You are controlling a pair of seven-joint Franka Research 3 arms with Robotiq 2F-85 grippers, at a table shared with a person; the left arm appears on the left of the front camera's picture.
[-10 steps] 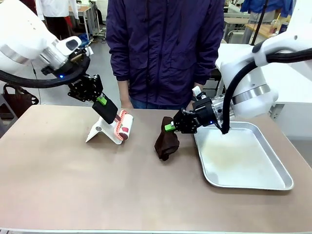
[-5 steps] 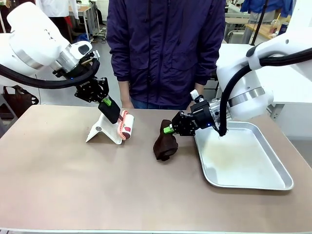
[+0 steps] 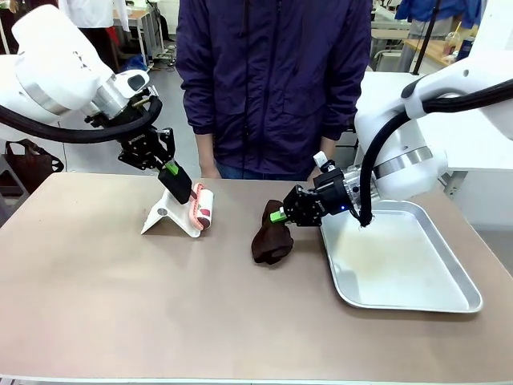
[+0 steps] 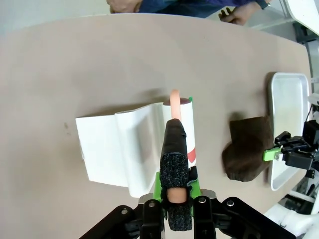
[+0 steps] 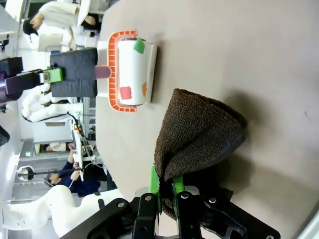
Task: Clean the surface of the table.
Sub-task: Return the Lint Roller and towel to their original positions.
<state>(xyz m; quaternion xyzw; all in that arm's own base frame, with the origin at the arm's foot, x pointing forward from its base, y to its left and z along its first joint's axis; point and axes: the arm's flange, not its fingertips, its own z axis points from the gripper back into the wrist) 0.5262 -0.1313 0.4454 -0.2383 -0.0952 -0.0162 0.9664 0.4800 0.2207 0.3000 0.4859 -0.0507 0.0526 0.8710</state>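
while the right gripper (image 3: pixel 278 215) pinches a fuzzy brown cloth (image 3: pixel 271 237) on the smooth tan table (image 3: pixel 160 297), the left gripper (image 3: pixel 178 184) squeezes a lint roller's (image 3: pixel 202 207) pink handle, half hidden by its fingers

I get bright, even overhead light in all three views, nothing dim. The tabletop (image 3: pixel 160 305) reads matte with no glare; shadows on it are soft and short, a faint one under the cloth (image 3: pixel 271 237) and beside the white stand (image 4: pixel 117 147). The tray (image 3: pixel 401 265) carries a mild sheen. The front view is sharp across the middle. Both wrist views bend toward their edges, and the left end effector (image 4: pixel 174 199) sits slightly soft up close at the bottom edge. Background in the right wrist view looks washed out.
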